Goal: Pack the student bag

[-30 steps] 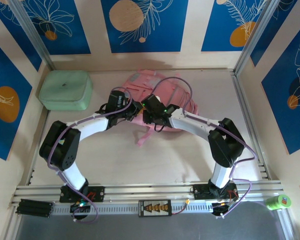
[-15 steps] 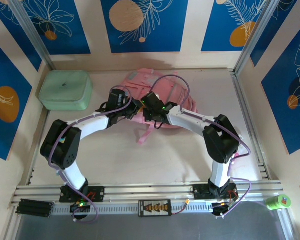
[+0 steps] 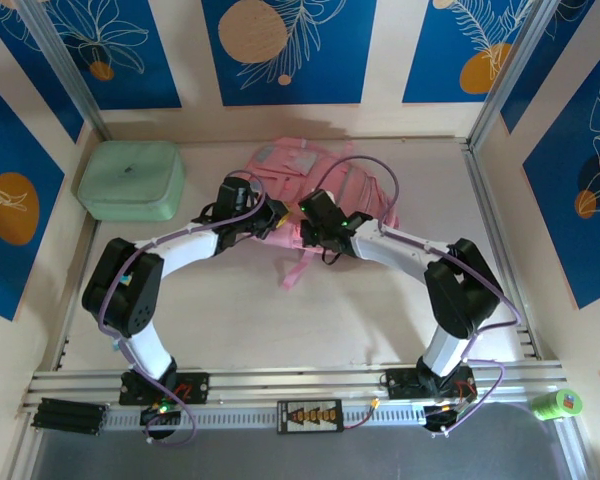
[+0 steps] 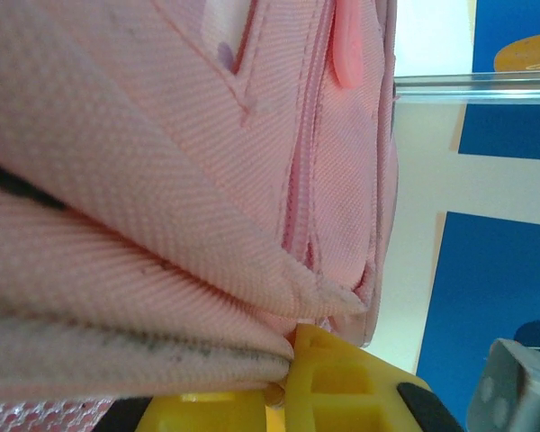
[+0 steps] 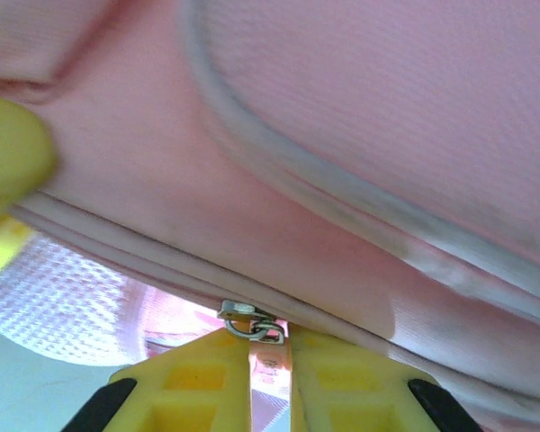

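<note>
1. Where the table (image 3: 360, 310) meets its near edge, a metal rail (image 3: 300, 380) carries both arm bases, and a green tape roll (image 3: 557, 403) lies near its right end.
2. Both arms reach inward over the table, and their wrists meet close together near the middle.
3. A pink strap (image 3: 292, 268) trails from the bag toward the near side and lies flat on the table.
4. The left gripper (image 3: 272, 222) sits at the bag's near left edge. Its wrist view shows a yellow finger (image 4: 342, 387) closed against a fold of the pink fabric, so it grips the bag.
5. The right gripper (image 3: 305, 232) is just beside it, also at the bag's near edge. Its wrist view shows two yellow fingers (image 5: 342, 378) almost together, pinching the zip pull (image 5: 252, 324) under a seam.
6. The bag (image 3: 330, 180) lies at the far middle of the table, close to the back wall, with its near part under the two wrists.
7. A mint case (image 3: 130, 180) rests in the far left corner, well apart from the bag.
8. Blue panels (image 3: 280, 50) with leaf drawings line the back wall.
</note>
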Controlling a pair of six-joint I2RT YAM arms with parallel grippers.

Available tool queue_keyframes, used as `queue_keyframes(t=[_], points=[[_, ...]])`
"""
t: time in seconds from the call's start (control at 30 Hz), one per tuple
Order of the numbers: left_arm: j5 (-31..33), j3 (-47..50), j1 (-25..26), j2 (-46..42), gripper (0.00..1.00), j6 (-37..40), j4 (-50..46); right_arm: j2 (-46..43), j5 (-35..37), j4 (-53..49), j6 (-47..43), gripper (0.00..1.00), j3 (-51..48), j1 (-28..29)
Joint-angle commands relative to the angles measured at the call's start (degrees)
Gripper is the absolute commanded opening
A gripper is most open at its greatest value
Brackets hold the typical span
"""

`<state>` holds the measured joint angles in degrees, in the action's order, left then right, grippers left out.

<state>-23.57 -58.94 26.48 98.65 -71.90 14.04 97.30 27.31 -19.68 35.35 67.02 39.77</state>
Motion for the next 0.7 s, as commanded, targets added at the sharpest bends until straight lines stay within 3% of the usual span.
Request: queue_keyframes(t=[0.0,0.13,0.3,0.5,0.67], points=[[-1.24,-2.29,-2.56,-1.47,0.0,2.45,1.61,-0.72,6.77,-10.18,6.52,0.16,-1.6,-3.25],[-1.67,-2.64,-2.58,-0.96,0.0,2.08,2.21,0.18,2.77,-7.29,4.14,0.22,0.65,-0.66],[-1.84,-2.76,-2.59,-1.15,0.0,1.83,2.35,1.81,-1.82,-4.4,1.37,0.38,2.19,-0.11],[-2.29,-3.11,-2.57,-0.79,0.0,1.85,2.42,2.48,-1.86,-3.52,1.66,0.39,1.24,-0.39],[-2.78,-3.59,-2.58,-0.31,0.0,1.5,2.89,3.63,-0.97,-3.23,0.37,0.31,2.42,-0.05]])
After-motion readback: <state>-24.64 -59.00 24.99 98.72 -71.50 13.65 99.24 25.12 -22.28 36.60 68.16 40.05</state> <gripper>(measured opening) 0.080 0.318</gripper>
